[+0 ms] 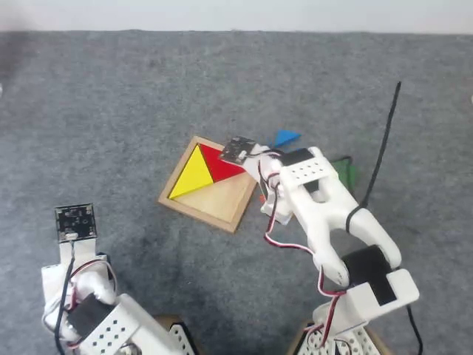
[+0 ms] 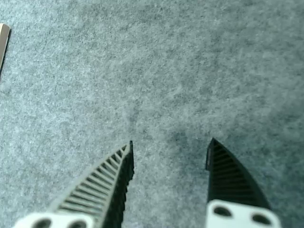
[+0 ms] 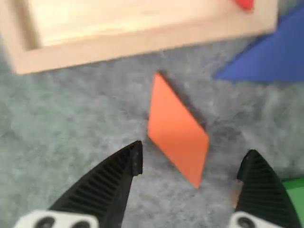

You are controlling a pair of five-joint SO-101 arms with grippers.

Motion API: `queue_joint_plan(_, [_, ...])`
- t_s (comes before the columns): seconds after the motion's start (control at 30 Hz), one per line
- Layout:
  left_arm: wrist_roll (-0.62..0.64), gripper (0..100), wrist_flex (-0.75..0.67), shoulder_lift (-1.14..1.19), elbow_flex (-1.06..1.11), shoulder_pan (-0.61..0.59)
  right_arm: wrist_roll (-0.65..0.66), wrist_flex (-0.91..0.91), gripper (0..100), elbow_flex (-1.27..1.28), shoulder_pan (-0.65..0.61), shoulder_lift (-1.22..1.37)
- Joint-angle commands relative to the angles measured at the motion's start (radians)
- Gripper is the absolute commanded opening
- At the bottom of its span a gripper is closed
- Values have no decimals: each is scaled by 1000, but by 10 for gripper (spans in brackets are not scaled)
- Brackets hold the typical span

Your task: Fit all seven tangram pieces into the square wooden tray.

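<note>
Five tangram pieces point(image 1: 194, 174), one tray point(image 1: 222, 200), two arms point(image 1: 325, 214)

Table covering: grey felt-like mat point(image 1: 111, 111) with a short mottled nap, spread side to side across the work area. Texture: fine fibres flecked lighter and darker, seen close up in both wrist views. Far edge: straight, bordered by a pale strip point(image 1: 236, 15), plain and unmarked. Lighting: soft and even, apparently from above, with faint shadows blurred at their edges.

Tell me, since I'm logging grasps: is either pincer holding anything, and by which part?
Nothing is held. Right pincer open over the orange piece; left pincer open over grey carpet.
</note>
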Motion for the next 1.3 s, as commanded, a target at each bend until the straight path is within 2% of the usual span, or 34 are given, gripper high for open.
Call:
queue_joint_plan(0.0, [-11,240,3,-14,-12,3,-52,-99,336,40,77,1])
queue_joint_plan(0.27, [-11,240,3,-14,-12,3,-49,-108,336,40,177,2])
queue_joint_plan(0.5, [-11,240,3,-14,-12,3,-57,-183,336,28,200,30])
queue_joint_plan(0.8, [-11,240,3,-14,-12,3,-345,-182,336,-224,257,191])
queue_joint_plan(1.1, [-11,240,3,-14,-12,3,-439,-90,335,-390,285,211])
queue_joint_plan(1.27, [-11,240,3,-14,-12,3,-661,-2,335,-393,226,143])
